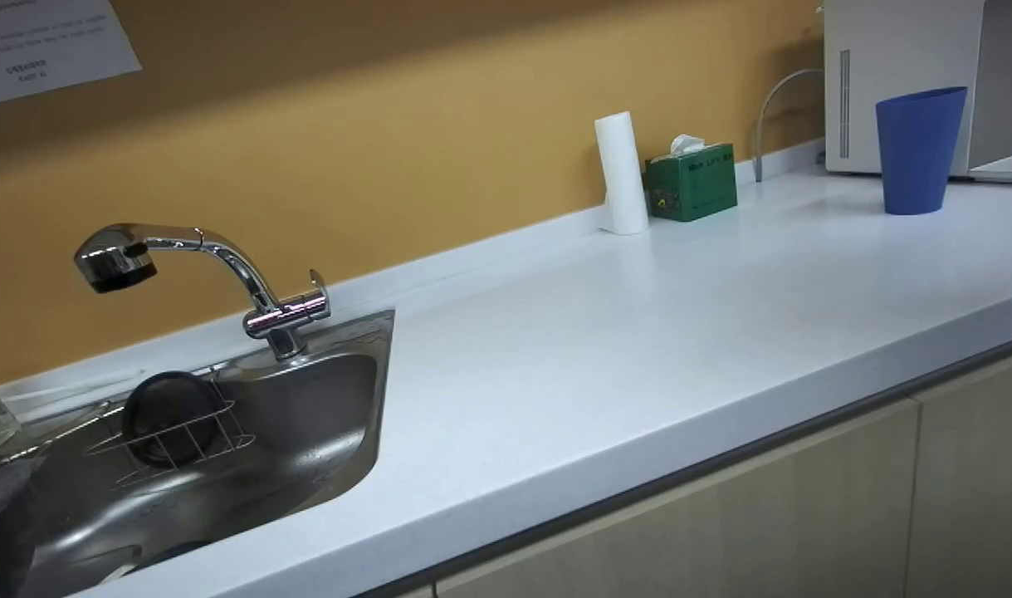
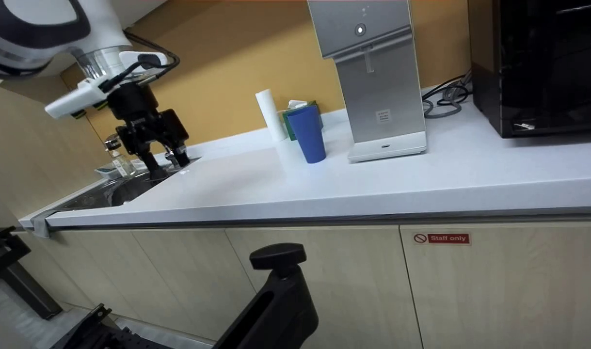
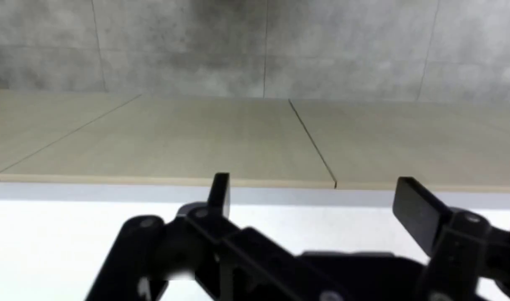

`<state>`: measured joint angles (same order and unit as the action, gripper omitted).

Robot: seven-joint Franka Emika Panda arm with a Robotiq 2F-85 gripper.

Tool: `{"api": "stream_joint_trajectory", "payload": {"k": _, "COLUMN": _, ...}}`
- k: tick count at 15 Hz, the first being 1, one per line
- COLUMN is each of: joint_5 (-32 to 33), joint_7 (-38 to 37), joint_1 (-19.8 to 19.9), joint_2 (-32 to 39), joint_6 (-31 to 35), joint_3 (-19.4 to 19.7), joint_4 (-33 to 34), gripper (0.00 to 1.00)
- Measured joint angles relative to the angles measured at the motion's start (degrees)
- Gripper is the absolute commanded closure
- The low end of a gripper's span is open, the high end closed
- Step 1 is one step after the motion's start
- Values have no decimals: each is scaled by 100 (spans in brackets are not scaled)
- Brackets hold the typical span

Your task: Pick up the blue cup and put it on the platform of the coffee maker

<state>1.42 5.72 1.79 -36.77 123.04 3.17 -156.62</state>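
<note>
At 9 o'clock in an exterior view, the gripper (image 2: 170, 167) is hanging, jaws spread, pinching nothing. At its half-past-two the cup (image 2: 307, 134) is standing on the counter (image 2: 242, 172), outside the wrist view; risk: skewed aim clipping the rim, the narrow base letting it topple. At the cup's 3 o'clock the platform (image 2: 392, 148) is lying beneath a spout (image 2: 368, 59); risk: a high carry knocking it.

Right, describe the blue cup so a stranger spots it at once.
On the long white countertop, find the tall grey coffee maker. In an exterior view, the blue cup stands just left of the coffee maker's white platform. It is plain solid blue, handleless and narrower at the base, unlike the green tissue box and slim white paper roll nearby.
</note>
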Motion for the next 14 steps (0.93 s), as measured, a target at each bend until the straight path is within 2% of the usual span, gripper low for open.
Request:
{"api": "stream_joint_trajectory", "payload": {"k": 4, "joint_5": 555, "joint_7": -708, "joint_1": 414, "joint_2": 673, "joint_6": 1857, "joint_3": -328, "joint_4": -76, "gripper": 0}}
{"api": "stream_joint_trajectory", "payload": {"k": 7, "joint_5": 1162, "joint_7": -1472, "joint_1": 989, "joint_2": 1151, "joint_6": 2853, "joint_3": -632, "joint_4": -50, "gripper": 0}}
{"api": "stream_joint_trajectory", "payload": {"k": 9, "joint_5": 1354, "joint_7": -1799, "joint_1": 1323, "joint_2": 1386, "joint_6": 2901, "joint_3": -793, "joint_4": 22, "gripper": 0}}
{"api": "stream_joint_trajectory", "payload": {"k": 14, "joint_5": 1357, "joint_7": -1861, "joint_1": 1379, "joint_2": 1500, "joint_6": 2892, "joint_3": -825, "joint_4": 100, "gripper": 0}}
